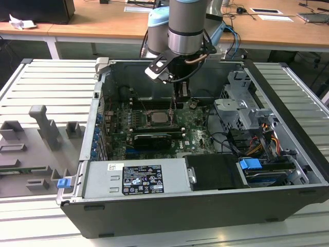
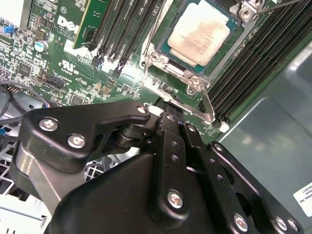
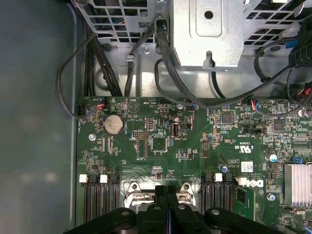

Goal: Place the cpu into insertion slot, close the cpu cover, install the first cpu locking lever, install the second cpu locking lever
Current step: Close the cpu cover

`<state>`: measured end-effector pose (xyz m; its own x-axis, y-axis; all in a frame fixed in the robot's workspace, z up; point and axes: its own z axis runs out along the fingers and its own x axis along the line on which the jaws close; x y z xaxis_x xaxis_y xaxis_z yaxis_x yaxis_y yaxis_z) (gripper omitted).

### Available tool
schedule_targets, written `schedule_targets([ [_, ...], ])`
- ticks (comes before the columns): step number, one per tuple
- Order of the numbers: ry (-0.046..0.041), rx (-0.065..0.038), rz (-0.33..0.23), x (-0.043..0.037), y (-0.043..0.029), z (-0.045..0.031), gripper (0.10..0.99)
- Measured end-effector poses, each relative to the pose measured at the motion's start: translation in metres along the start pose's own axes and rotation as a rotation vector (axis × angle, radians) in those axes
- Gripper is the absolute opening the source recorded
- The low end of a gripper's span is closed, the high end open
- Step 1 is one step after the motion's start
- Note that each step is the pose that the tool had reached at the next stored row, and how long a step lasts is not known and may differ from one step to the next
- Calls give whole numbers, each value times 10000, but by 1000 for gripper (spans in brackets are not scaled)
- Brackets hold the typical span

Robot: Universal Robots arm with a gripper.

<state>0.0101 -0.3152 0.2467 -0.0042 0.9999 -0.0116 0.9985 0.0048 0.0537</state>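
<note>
Exterior view, 9 o'clock: grey fixture blocks (image 1: 46, 131) stand on the slatted table (image 1: 51, 82) beside the open computer case (image 1: 205, 211). Inside the case, at 7 o'clock, lies the grey power supply (image 1: 136, 177).

Near the centre of the green motherboard (image 1: 198, 136), the cpu (image 1: 156, 118) sits in the insertion slot (image 1: 169, 124), silver face up. In the second wrist view the cpu cover (image 2: 170, 68) stands open beside the chip as a silvery frame. A thin locking lever (image 2: 208, 105) runs along the socket edge nearest the claw.

The gripper (image 1: 181, 102) hangs from the arm at 2 o'clock of the cpu, low over the board and just beside the socket. In the first wrist view its fingers (image 3: 158, 195) are drawn together, with only a thin seam between them. Whether the tips touch the lever cannot be told.

At 3 o'clock stands the metal drive cage (image 1: 241, 103), cabled.
</note>
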Motion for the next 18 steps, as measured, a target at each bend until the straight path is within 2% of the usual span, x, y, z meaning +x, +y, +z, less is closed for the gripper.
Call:
schedule_targets([
  [18, 0, 0, 0, 0, -38, -1, 106],
])
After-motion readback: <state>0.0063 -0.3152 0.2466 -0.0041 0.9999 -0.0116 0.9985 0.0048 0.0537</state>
